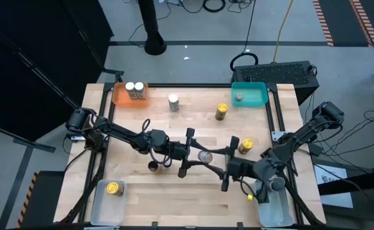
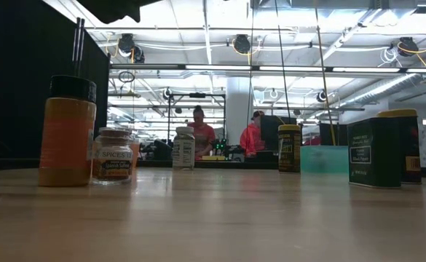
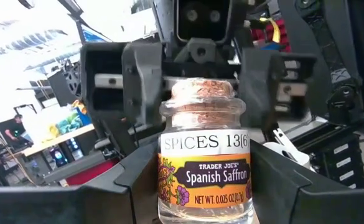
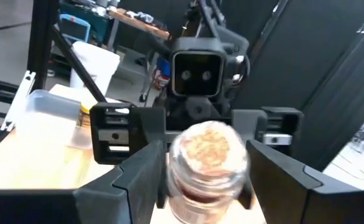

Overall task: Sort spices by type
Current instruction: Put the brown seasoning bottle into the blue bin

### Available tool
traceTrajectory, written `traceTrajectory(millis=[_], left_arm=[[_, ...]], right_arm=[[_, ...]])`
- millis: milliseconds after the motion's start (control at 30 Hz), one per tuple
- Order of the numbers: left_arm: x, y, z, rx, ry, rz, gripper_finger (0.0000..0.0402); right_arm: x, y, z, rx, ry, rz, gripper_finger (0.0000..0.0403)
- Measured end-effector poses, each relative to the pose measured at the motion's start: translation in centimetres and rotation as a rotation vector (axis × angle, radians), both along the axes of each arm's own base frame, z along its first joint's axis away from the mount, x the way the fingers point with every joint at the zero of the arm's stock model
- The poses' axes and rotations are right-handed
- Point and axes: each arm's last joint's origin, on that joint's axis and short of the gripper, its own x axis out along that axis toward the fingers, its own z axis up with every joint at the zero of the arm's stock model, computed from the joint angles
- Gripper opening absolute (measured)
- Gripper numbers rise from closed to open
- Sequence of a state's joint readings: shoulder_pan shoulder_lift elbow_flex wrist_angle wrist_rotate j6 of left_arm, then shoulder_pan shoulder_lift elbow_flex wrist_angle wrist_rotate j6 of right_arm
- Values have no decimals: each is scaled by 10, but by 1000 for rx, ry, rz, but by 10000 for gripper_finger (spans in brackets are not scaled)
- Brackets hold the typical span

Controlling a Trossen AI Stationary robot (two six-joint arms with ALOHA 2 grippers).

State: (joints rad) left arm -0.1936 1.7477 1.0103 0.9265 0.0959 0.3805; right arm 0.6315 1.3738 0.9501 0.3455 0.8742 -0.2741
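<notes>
The small clear glass cork-topped saffron jar is held in the air over mid-table by the left gripper, with the right gripper's fingers around it but not yet closed. A yellow-lidded jar lies in the near-left clear tray.

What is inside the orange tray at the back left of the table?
The orange tray holds two white-topped jars side by side, standing upright at its right end. The rest of its floor shows bare; their labels cannot be read from above.
</notes>
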Motion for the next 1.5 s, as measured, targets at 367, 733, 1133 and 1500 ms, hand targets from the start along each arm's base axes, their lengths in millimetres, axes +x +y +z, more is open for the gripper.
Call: traceTrajectory(millis=[367,733,1133,1500], left_arm=[[0,1,-2,4,20,3,201],[0,1,-2,-3,23,0,201],[3,12,-12,-54,132,365,341],[-6,5,-21,-24,221,840,342]], right_arm=[[8,-7,-2,4,3,30,195],[8,-7,-2,32,-3,17,150],[-3,-47,13,200,-61,-310,150],[-35,-175,20,527,-168,-822,150]])
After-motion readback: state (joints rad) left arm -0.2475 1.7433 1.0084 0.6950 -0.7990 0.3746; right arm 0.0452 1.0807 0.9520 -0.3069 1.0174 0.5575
